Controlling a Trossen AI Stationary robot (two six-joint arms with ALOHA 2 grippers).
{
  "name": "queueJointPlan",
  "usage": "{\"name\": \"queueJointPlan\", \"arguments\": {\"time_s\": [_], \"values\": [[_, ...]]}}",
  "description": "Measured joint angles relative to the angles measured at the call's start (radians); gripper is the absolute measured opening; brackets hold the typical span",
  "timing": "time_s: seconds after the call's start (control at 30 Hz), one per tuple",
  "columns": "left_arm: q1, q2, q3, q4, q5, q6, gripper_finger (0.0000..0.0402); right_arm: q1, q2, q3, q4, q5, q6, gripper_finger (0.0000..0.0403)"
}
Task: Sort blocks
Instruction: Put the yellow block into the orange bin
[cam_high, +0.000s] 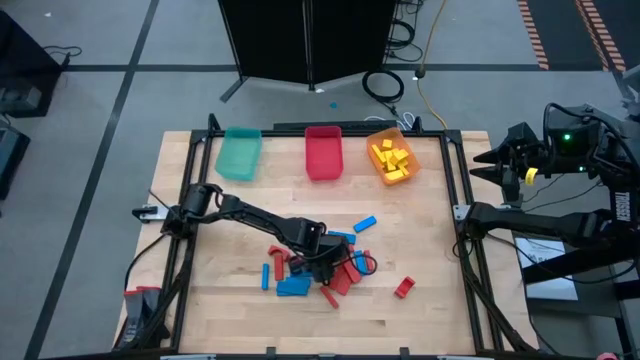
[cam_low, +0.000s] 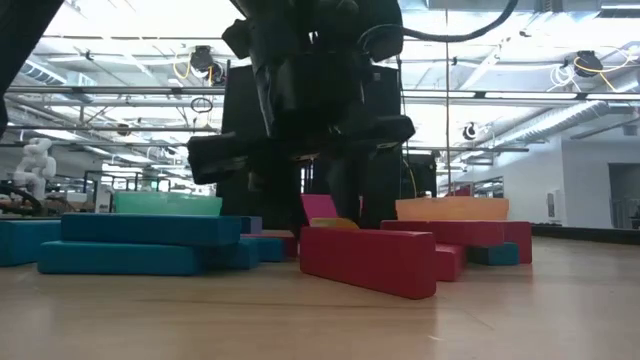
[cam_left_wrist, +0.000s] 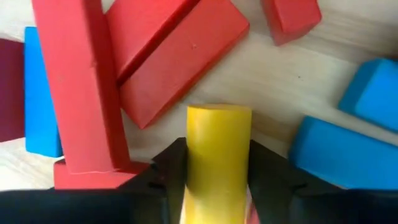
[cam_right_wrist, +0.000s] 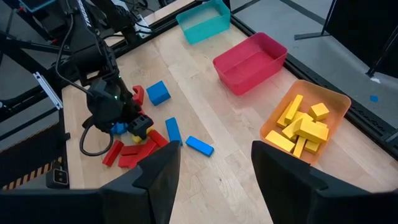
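Observation:
My left gripper (cam_high: 325, 262) is low over a pile of red and blue blocks (cam_high: 310, 270) in the middle of the table, shut on a yellow block (cam_left_wrist: 217, 149) with a rounded end. Red blocks (cam_left_wrist: 168, 56) and blue blocks (cam_left_wrist: 348, 155) lie flat on the table around it. Off the table's right edge my right gripper (cam_right_wrist: 214, 168) hangs high and open, holding nothing. The orange bin (cam_high: 392, 157) at the far edge holds several yellow blocks (cam_right_wrist: 301, 127). My left gripper pinches the yellow block between its two fingers (cam_left_wrist: 171, 165), one on each of its long sides (cam_left_wrist: 193, 155). The fingers come from above, slanting steeply down. The block's rounded end (cam_left_wrist: 219, 115) sticks out past the fingertips; whether it rests on the table I cannot tell.
A teal bin (cam_high: 239, 153) and a red bin (cam_high: 323, 152) stand beside the orange one along the far edge. A lone red block (cam_high: 404, 288) lies near the front right, a blue one (cam_high: 365, 224) beyond the pile. Bare wood lies between pile and bins.

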Motion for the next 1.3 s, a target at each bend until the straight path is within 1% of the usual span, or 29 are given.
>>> {"name": "queueJointPlan", "arguments": {"time_s": [0.1,0.27,0.43,0.67,0.8,0.9,0.97,1.1,1.17,1.3], "values": [[0.0,0.004,0.002,0.008,0.001,-0.045,0.0132,0.0,0.0,0.0,0.0,0.0,0.0,0.0196],[0.001,0.006,0.008,0.004,-0.009,-0.077,0.0132,0.0,0.0,0.0,0.0,0.0,0.0,0.0196],[0.01,0.012,0.089,-0.065,-0.054,-0.217,0.0132,0.0,0.0,0.0,0.001,0.0,0.0,0.0196],[0.072,-0.041,0.195,-0.057,-0.061,-0.418,0.0132,0.0,0.0,0.0,0.013,0.0,0.0,0.0196],[0.131,-0.077,0.244,-0.03,-0.123,-0.528,0.0132,0.0,0.0,0.0,0.013,0.0,0.0,0.0196],[0.188,-0.104,0.255,0.107,-0.199,-0.642,0.0132,0.0,0.0,0.0,0.013,0.0,0.0,0.0196],[0.24,-0.108,0.255,0.249,-0.229,-0.722,0.0132,0.0,0.0,0.0,0.013,0.0,0.0,0.0196],[0.352,-0.1,0.254,0.556,-0.231,-0.899,0.0132,0.0,0.0,0.0,0.013,0.0,0.0,0.0196],[0.397,-0.078,0.254,0.71,-0.223,-0.962,0.0132,0.0,0.0,0.0,0.013,0.0,0.0,0.0196],[0.461,-0.002,0.249,0.915,-0.217,-1.058,0.0132,0.0,0.0,0.0,0.013,0.003,-0.014,0.0196]]}}
